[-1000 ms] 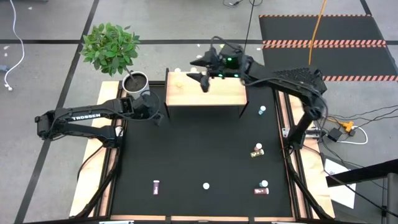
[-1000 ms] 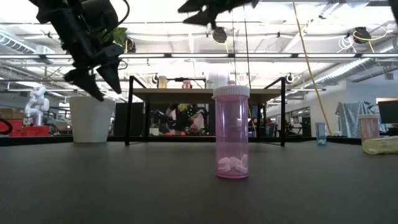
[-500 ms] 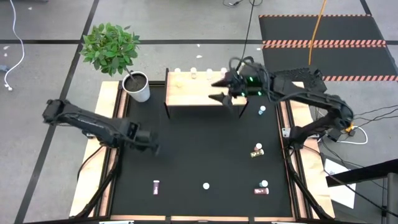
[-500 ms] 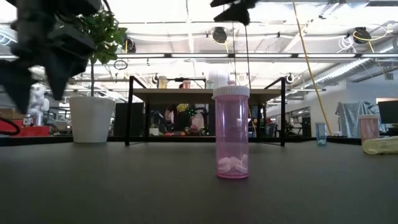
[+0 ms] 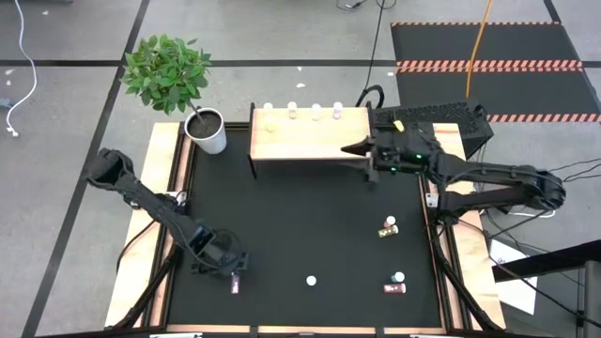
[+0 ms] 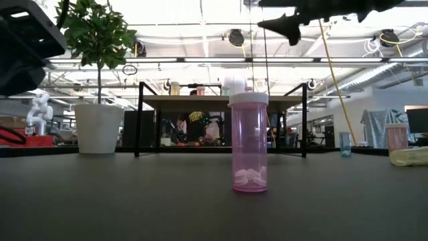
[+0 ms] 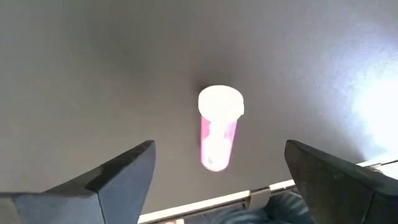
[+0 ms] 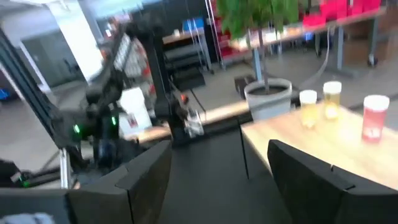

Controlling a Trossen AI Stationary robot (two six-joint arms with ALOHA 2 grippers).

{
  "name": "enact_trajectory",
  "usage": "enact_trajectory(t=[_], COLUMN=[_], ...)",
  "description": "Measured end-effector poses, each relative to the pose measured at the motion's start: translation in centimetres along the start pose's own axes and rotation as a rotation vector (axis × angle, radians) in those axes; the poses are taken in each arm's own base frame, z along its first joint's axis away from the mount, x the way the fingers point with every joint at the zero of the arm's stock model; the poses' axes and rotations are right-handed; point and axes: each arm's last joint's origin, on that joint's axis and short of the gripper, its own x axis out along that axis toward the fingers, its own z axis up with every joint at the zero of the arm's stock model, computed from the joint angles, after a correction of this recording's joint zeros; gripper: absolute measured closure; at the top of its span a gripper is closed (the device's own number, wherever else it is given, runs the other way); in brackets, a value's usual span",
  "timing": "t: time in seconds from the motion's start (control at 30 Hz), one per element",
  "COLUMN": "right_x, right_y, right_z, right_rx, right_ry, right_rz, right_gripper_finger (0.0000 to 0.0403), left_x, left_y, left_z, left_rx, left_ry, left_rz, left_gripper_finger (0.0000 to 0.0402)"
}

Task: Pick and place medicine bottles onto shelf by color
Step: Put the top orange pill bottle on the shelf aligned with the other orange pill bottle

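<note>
High view shows the black square table mat (image 5: 300, 225) on its pale wooden frame, with the light wooden rectangular shelf on thin dark legs (image 5: 305, 143) standing at its far edge. Beside the shelf's left end sits the white round plant pot (image 5: 208, 131), filled with dark soil and holding a leafy green plant (image 5: 167, 71).

On the shelf's far rim four small white-capped medicine bottles stand in a row (image 5: 302, 111); the right wrist view shows three of them upright on the board, two yellowish (image 8: 331, 99) and one pink (image 8: 374, 117).

The left arm reaches down to the mat's near left part, where the left gripper (image 5: 231, 266) hangs just above a pink bottle lying on its side (image 5: 236, 281). In the left wrist view that pink bottle with its white round cap (image 7: 219, 127) lies between the two dark fingers (image 7: 124, 171), which stand wide apart and touch nothing.

The right arm stretches in from the right, its right gripper (image 5: 355, 150) at the shelf's right front corner, fingers spread and holding nothing.

Loose on the mat are a yellow bottle (image 5: 388, 227) right of centre, a dark pink bottle on its side with another white cap right beside it (image 5: 394, 286) near the right front, and a lone upright white-capped bottle (image 5: 311, 280) at the near middle. Low view shows this last one as a clear pink cylinder (image 6: 249, 142) with a few white pills at its bottom.
</note>
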Motion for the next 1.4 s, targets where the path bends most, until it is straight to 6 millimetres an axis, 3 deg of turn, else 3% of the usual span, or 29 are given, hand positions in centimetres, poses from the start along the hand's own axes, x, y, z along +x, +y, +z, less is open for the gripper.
enact_trajectory(t=[0.2, 0.43, 0.63, 0.8, 0.97, 1.17, 1.27, 1.4], right_x=[-2.3, -2.5, -2.7, -3.8, -5.8, -7.8, -8.1, -8.3], right_y=[0.7, 0.7, 0.2, 1.6, 2.7, 3.4, 4.2, 5.0], right_z=[0.7, 0.4, -2.5, -5.8, -8.2, -9.7, -10.0, -10.3], right_rx=[-0.017, 0.103, 0.19, 0.218, 0.332, 0.48, 0.445, 0.194], right_ry=[-0.092, -0.059, 0.237, 0.57, 0.814, 0.983, 1.021, 1.029], right_rz=[0.083, 0.074, 0.003, -0.023, -0.239, -0.442, -0.406, -0.315], right_gripper_finger=[0.014, 0.0157, 0.017, 0.018, 0.0191, 0.0193, 0.0193, 0.0193], left_x=[0.5, 0.1, -1.7, -3.7, -5.6, -6.7, -6.8, -6.7], left_y=[-0.4, -2.1, -5.0, -7.6, -9.9, -10.9, -10.9, -10.9], left_z=[-0.4, 1.4, 2.4, 2.5, 2.4, 3.9, 4.6, 4.8], left_rx=[-0.02, 0.079, 0.282, 0.558, 0.927, 1.033, 1.059, 1.139], left_ry=[0.024, -0.031, -0.132, -0.32, -0.552, -0.7, -0.721, -0.716], left_rz=[-0.034, -0.126, -0.263, -0.374, -0.476, -0.444, -0.4, -0.362], left_gripper_finger=[0.0046, 0.0046, 0.0046, 0.0046, 0.0046, 0.0046, 0.0046, 0.0046])
